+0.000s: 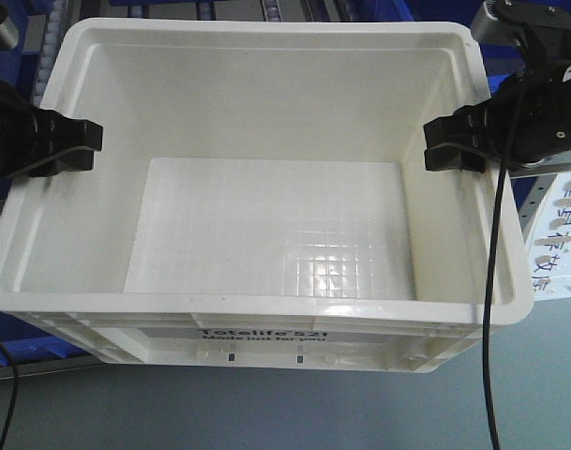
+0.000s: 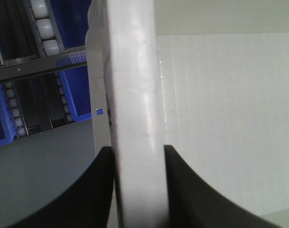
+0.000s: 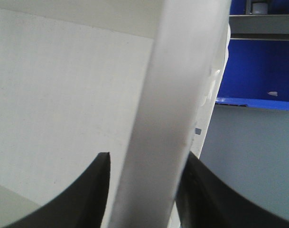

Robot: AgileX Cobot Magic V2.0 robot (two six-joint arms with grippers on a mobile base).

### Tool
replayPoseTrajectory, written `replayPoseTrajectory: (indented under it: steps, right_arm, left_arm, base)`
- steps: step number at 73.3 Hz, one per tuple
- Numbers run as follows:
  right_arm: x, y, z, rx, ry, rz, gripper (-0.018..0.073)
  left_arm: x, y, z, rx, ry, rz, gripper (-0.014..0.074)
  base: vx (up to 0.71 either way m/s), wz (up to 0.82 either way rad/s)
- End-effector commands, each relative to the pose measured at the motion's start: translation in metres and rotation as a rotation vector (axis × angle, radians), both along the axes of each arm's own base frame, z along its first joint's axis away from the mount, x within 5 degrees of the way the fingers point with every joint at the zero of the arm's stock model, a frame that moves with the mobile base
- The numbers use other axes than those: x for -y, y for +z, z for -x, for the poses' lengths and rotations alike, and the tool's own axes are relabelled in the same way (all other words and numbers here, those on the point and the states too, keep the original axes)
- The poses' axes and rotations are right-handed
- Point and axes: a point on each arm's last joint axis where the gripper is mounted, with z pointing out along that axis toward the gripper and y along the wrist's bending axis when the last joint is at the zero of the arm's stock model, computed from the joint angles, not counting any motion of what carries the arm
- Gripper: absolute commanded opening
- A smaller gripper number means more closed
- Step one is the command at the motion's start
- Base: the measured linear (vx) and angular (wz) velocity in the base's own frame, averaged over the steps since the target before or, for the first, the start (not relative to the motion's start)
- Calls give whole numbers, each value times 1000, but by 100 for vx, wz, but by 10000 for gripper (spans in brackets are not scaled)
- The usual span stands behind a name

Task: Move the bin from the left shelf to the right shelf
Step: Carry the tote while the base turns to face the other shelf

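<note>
The big white bin (image 1: 266,103) is sitting between the two arms, in front of the blue bins (image 2: 74,92) and the roller tracks (image 2: 43,28). The left gripper (image 1: 84,148) is pinching the bin's left rim. The right gripper (image 1: 437,146) is pinching its right rim.

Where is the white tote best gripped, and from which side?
Grip the white tote at the rim of its two short walls, one arm from each side, one finger inside the wall and one outside. It is too wide for one gripper; the left gripper and right gripper straddle those rims.
</note>
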Motion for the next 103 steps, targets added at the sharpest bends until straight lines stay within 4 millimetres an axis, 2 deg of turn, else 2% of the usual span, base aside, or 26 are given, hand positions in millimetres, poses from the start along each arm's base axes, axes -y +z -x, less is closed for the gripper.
replayPoseTrajectory:
  steps: [1, 37, 103]
  right_arm:
    - [3, 28, 1, 163, 1, -5, -5]
    - [3, 28, 1, 163, 1, -5, -5]
    - [3, 28, 1, 163, 1, -5, -5]
  left_arm:
    - [0, 29, 3, 169, -8, 30, 2]
    - [0, 29, 3, 169, -8, 30, 2]
    - [0, 29, 3, 169, -8, 30, 2]
  base:
    - [5, 25]
    - [6, 17]
    - [11, 2]
